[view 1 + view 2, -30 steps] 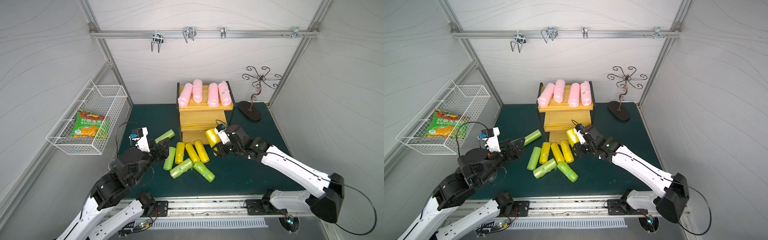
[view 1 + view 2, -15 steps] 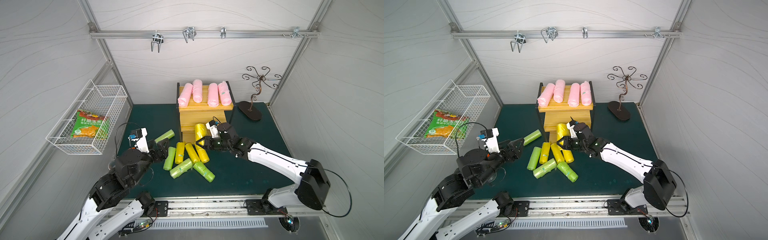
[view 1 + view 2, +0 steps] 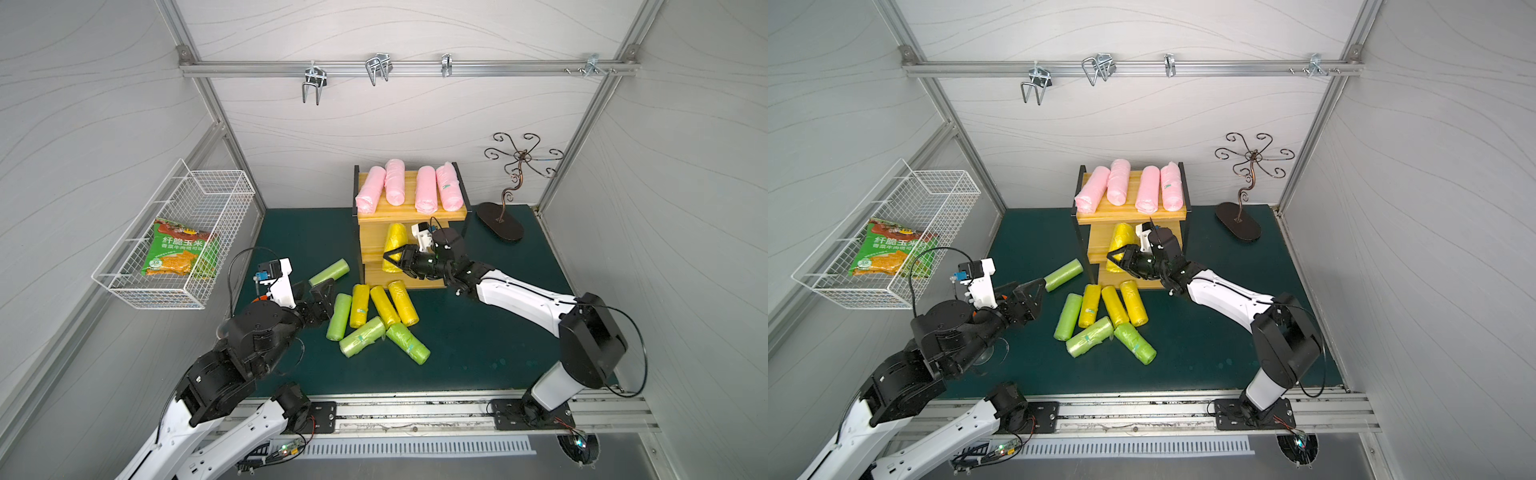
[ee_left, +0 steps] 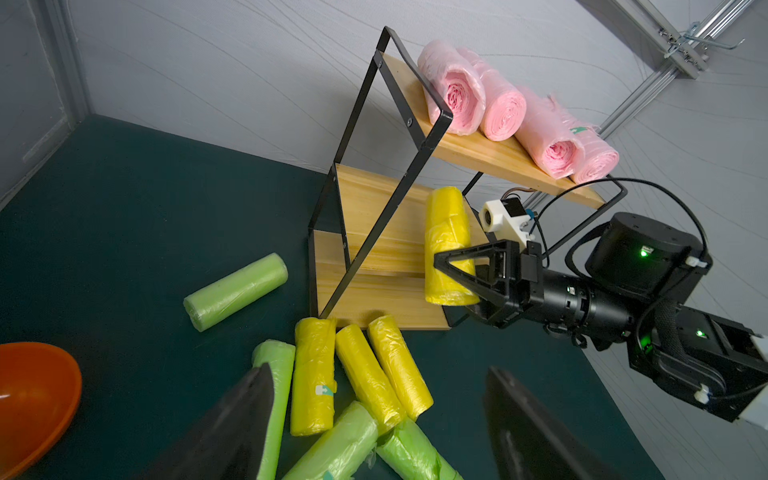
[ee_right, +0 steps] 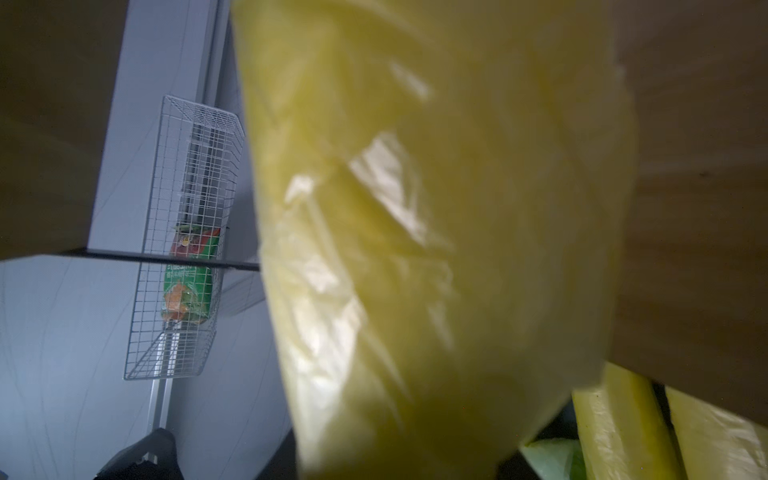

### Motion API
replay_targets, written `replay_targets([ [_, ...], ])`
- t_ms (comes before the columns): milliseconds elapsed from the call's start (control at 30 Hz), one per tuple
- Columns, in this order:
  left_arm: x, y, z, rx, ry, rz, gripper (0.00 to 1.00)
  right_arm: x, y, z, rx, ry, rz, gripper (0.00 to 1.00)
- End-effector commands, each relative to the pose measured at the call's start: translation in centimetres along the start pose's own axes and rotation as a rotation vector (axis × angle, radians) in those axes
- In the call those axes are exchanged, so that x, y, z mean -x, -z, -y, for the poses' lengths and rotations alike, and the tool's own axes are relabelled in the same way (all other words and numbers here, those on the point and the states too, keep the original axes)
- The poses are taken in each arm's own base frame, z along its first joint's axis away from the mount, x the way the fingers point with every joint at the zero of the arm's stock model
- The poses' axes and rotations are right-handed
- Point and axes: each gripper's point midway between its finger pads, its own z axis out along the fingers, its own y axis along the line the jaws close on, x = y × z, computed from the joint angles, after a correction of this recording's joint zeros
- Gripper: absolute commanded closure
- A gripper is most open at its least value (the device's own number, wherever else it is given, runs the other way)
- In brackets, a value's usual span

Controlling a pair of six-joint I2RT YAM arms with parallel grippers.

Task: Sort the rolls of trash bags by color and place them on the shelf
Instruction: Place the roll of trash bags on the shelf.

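The right fingers are clamped across the lower end of a yellow roll, holding it tilted inside the shelf at the middle tier. Its far end points up under the top board. Whether it actually rests on the middle board, I cannot tell, because the fingers cover the near end. In the right wrist view the crinkled yellow plastic fills about half the picture and is blurred, and those fingers cannot be made out there.

On the top tier, four pink rolls lie side by side. The rightmost one has a small teal label.

The left fingers are spread wide with nothing between them, high over the table at the left of the loose pile. In the left wrist view they are dark blurs cut off at the edge.

Three yellow rolls on the table sit just in front of the shelf's lowest board. Three green rolls crowd against them, partly overlapping. One more lone green roll lies apart to the left, with one end hidden behind a left finger in both top views.

On the left wall, a wire basket holds a snack bag. At far right stands a curly metal stand. An orange rounded thing is cut off at the edge of the left wrist view, and I cannot say what it is.
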Motion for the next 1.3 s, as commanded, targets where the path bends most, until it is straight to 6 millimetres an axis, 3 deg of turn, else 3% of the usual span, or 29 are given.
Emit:
replay_targets([
  [0, 1.4, 0.6, 0.3, -0.015, 0.019, 0.051, 0.16, 1.5, -0.6, -3.6, 0.119, 0.01, 0.009, 1.0],
  [233, 1.3, 0.6, 0.1, -0.007, 0.01, 0.048, 0.16, 1.7, -2.9, -1.8, 0.107, -0.044, -0.025, 1.0],
  [633, 1.1, 0.3, 0.1, 0.003, -0.007, 0.036, 0.16, 1.8, -4.8, -1.3, 0.093, -0.034, -0.072, 1.0],
  [700, 1.1, 0.3, 0.1, 0.004, -0.009, 0.037, 0.16, 1.9, -4.9, -1.3, 0.079, -0.024, -0.08, 0.95],
  [900, 1.0, 0.2, 0.0, 0.009, -0.012, 0.036, 0.16, 1.9, -4.8, -1.0, 0.048, -0.012, -0.087, 0.67],
  [1100, 0.8, 0.0, 0.0, 0.011, -0.014, 0.029, 0.16, 1.9, -4.8, -0.9, 0.02, 0.009, -0.096, 0.58],
  [1267, 0.6, 0.0, -0.2, 0.015, -0.014, 0.028, 0.16, 2.3, -4.8, -0.8, -0.004, 0.032, -0.102, 0.56],
])
